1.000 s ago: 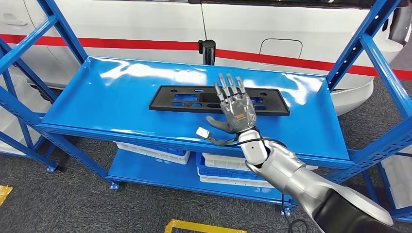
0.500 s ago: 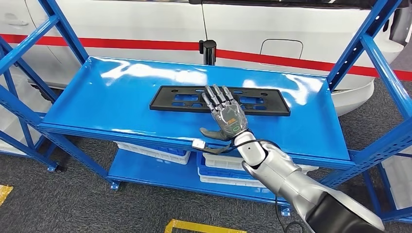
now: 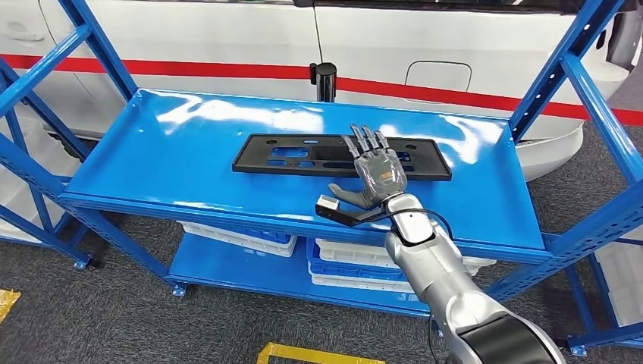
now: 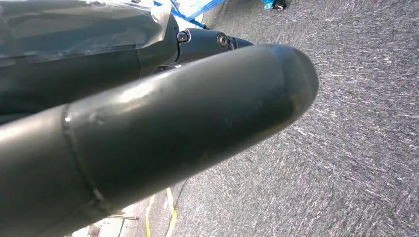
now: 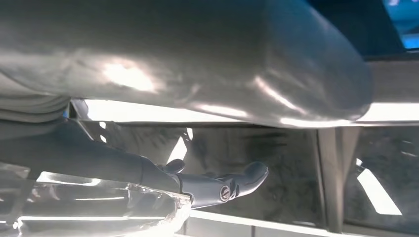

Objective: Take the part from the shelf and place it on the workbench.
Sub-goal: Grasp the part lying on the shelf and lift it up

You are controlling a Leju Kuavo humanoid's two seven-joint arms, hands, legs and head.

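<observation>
Right hand, fingers spread and empty, hides the black part's middle-right stretch on the shelf.

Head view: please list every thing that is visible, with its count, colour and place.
part: one, black, long flat plate with cut-outs, lying on the top shelf board.
shelf: one, blue metal, in front of the robot; more blue frames stand at both sides.
bins: several, white and blue, on the lower shelf level.
car: one, white, with a red barrier belt in front of it, behind the shelf.
post: one, black, behind the shelf's rear edge.
floor: grey carpet with yellow marks.
right hand: one, fingers spread, over the part's right portion.
</observation>
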